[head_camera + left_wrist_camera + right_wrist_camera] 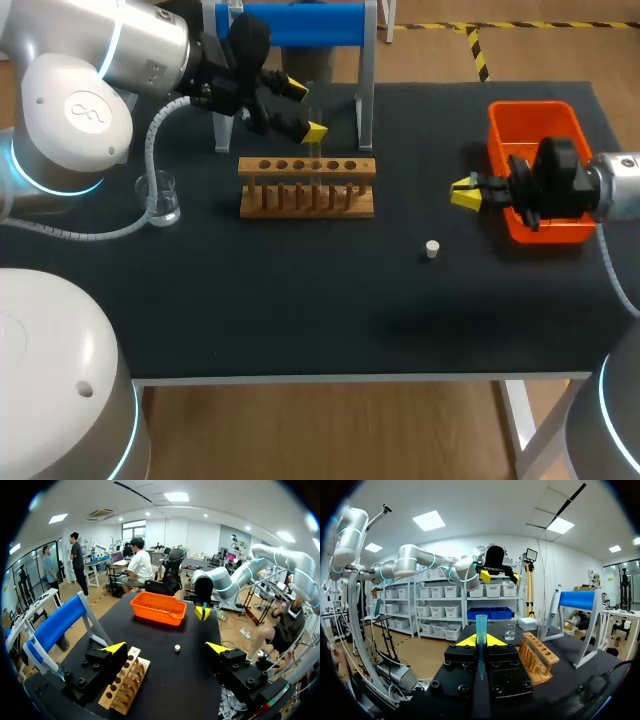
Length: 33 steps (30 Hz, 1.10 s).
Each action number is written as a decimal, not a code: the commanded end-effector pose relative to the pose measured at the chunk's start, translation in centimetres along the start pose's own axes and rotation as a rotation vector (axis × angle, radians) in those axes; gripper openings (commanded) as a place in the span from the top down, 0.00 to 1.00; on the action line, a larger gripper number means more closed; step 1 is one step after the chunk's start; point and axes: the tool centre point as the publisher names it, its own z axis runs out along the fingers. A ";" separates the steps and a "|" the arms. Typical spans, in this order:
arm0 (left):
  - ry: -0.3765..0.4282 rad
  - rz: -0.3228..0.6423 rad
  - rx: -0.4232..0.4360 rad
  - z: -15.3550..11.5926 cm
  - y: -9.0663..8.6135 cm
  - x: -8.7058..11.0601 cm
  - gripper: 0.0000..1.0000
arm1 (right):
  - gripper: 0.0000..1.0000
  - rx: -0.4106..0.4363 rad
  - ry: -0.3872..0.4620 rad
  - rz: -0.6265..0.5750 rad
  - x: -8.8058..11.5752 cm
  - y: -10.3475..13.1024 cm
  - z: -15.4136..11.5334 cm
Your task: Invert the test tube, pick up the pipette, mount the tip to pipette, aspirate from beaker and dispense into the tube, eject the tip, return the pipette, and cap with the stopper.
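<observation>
A wooden tube rack [307, 187] stands mid-table, and a clear test tube [314, 150] rises from one of its holes. My left gripper [303, 109] hovers open high above the rack, its fingertips well above the tube's top. In the left wrist view the left gripper [167, 648] has nothing between its fingers, and the rack [125, 682] lies under one finger. My right gripper [462, 192] is beside the orange bin, shut on a blue pipette tip [481, 630]. The white stopper [432, 249] lies on the mat. The glass beaker [163, 197] stands at the left.
An orange bin [540, 120] sits at the right of the table under my right wrist. A blue pipette stand [300, 25] is behind the rack, and a white pipette [554, 611] hangs on it. The front half of the black mat [300, 320] is bare.
</observation>
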 end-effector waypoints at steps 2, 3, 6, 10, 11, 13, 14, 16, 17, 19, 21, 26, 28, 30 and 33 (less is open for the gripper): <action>0.002 -0.001 -0.004 -0.1 -0.1 0.0 0.00 | 1.00 -0.004 -0.001 0.001 0.5 -0.3 -0.7; 0.002 -0.001 -0.004 -0.1 -0.1 0.0 0.00 | 1.00 -0.006 -0.001 0.003 0.5 -0.3 -0.8; 0.002 -0.001 -0.004 -0.1 -0.1 0.0 0.00 | 1.00 -0.007 -0.002 0.008 0.6 -0.4 -1.0; 0.002 -0.001 -0.004 -0.1 -0.1 0.0 0.00 | 1.00 -0.004 0.000 0.014 0.6 -0.4 -1.0; 0.002 -0.001 -0.004 -0.1 -0.1 0.0 0.00 | 1.00 -0.004 0.000 0.014 0.6 -0.4 -1.0; 0.002 -0.001 -0.004 -0.1 -0.1 0.0 0.00 | 1.00 -0.004 0.000 0.014 0.6 -0.4 -1.0; 0.002 -0.001 -0.004 -0.1 -0.1 0.0 0.00 | 1.00 -0.004 0.000 0.014 0.6 -0.4 -1.0; 0.002 -0.001 -0.004 -0.1 -0.1 0.0 0.00 | 1.00 -0.004 0.000 0.014 0.6 -0.4 -1.0; 0.002 -0.001 -0.004 -0.1 -0.1 0.0 0.00 | 1.00 -0.004 0.000 0.014 0.6 -0.4 -1.0; 0.002 -0.001 -0.004 -0.1 -0.1 0.0 0.00 | 1.00 -0.004 0.000 0.014 0.6 -0.4 -1.0; 0.002 -0.001 -0.004 -0.1 -0.1 0.0 0.00 | 1.00 -0.004 0.000 0.014 0.6 -0.4 -1.0; 0.002 -0.001 -0.004 -0.1 -0.1 0.0 0.00 | 1.00 -0.004 0.000 0.014 0.6 -0.4 -1.0; 0.002 -0.001 -0.004 -0.1 -0.1 0.0 0.00 | 1.00 -0.004 0.000 0.014 0.6 -0.4 -1.0; 0.002 -0.001 -0.004 -0.1 -0.1 0.0 0.00 | 1.00 -0.004 0.000 0.014 0.6 -0.4 -1.0; 0.002 -0.001 -0.004 -0.1 -0.1 0.0 0.00 | 1.00 -0.004 0.000 0.014 0.6 -0.4 -1.0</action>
